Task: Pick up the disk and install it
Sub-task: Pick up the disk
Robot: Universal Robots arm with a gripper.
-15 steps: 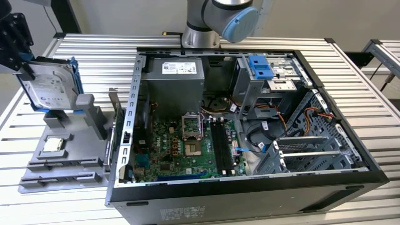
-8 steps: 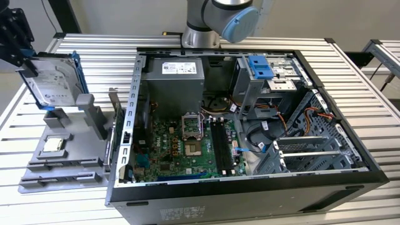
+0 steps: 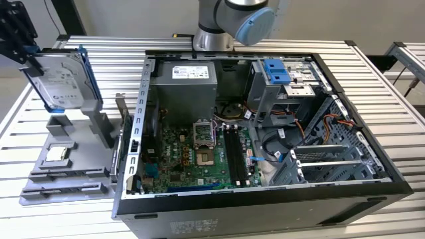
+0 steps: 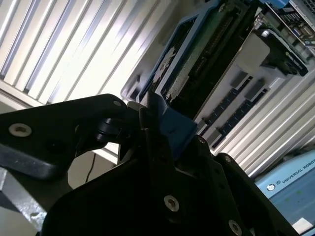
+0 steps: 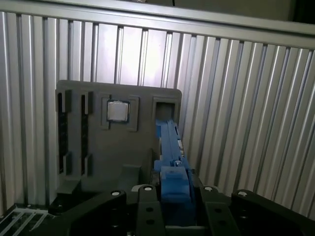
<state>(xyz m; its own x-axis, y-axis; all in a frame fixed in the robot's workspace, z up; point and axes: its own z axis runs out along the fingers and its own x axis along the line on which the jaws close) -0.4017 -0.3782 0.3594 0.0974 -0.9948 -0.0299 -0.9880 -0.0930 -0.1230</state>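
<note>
Above the grey holder tray (image 3: 79, 164), the disk (image 3: 63, 79) hangs upright, seemingly just clear of its slot. The gripper (image 5: 175, 196) is closed narrowly on the blue rail bracket (image 5: 170, 142), at one edge only. Risk: with so small a hold, the drive could swing or slip and strike the tray.

1. disk (image 3: 63, 79): smooth silver-grey metal, white paper label, glossy blue plastic rail.
2. pincer (image 5: 174, 196): matt black, bright screw heads.
3. bench (image 3: 371, 64): ribbed bare metal, shiny.
4. holder tray (image 5: 118, 147): matt grey plastic.
5. computer case (image 3: 265, 209): black-painted and bare grey sheet metal.
</note>
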